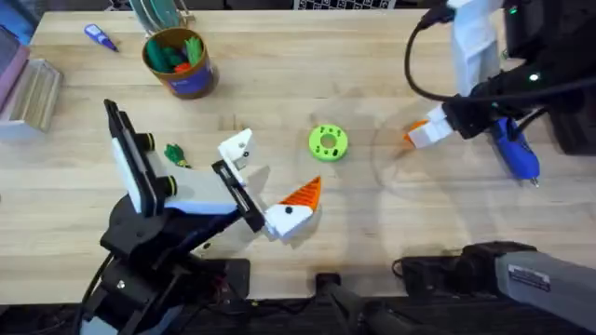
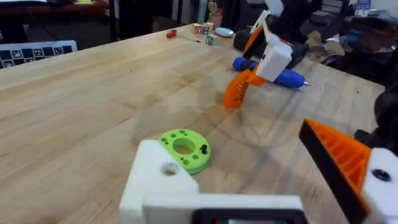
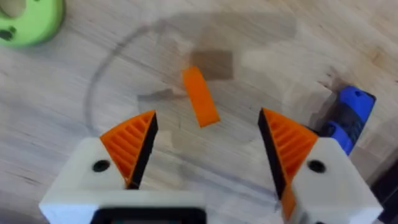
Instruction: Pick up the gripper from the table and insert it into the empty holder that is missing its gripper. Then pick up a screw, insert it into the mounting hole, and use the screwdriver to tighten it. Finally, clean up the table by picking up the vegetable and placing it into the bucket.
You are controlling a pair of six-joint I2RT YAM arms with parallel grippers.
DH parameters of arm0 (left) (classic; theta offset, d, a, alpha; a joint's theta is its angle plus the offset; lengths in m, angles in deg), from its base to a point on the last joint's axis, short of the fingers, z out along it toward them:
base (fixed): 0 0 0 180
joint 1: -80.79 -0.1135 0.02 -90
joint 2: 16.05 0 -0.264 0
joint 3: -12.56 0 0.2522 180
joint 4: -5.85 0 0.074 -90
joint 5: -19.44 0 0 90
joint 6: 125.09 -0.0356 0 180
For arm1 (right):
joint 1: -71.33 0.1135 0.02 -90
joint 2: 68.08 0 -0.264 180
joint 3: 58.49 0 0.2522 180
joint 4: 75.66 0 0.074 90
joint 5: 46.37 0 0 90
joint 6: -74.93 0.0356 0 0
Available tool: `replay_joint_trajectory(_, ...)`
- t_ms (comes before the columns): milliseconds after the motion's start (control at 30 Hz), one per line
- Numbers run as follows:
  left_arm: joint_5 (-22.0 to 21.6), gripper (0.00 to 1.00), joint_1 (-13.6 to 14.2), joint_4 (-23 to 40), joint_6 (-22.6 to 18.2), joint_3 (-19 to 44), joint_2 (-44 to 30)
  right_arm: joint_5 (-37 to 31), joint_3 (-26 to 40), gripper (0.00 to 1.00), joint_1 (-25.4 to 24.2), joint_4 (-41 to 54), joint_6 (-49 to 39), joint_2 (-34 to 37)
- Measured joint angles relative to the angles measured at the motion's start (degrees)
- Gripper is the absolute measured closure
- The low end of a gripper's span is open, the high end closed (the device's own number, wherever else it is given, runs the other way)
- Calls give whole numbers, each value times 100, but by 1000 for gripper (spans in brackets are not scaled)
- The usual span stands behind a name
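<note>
Right gripper open, hovering over orange gripper tip on table; blue screwdriver beside. Left gripper open, one holder bare.

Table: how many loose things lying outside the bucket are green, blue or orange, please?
Green: 2, the vegetable and the disc
Blue: 2, the screwdriver and the small pen
Orange: 1, the gripper
Total: 5

The screwdriver is partly hidden behind the right gripper's finger in the right wrist picture. Overhead, the bucket's contents look like toy vegetables.
</note>
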Motion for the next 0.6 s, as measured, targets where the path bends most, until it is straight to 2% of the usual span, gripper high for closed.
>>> replay_joint_trajectory(100, 1, 16, 0, 0, 0, 0, 0, -54, 0, 22, 0, -9, -225, 233)
replay_joint_trajectory(233, 0, 16, 0, 0, 2, 0, 0, -81, 2, 88, 0, -18, -372, 495)
replay_joint_trajectory(500, 1, 15, 0, 0, 1, 0, 0, -35, 4, 417, 1, -217, -456, 651)
replay_joint_trajectory(600, 1, 14, 0, 2, 2, 0, 1, -32, 4, 485, 1, -182, -474, 651)
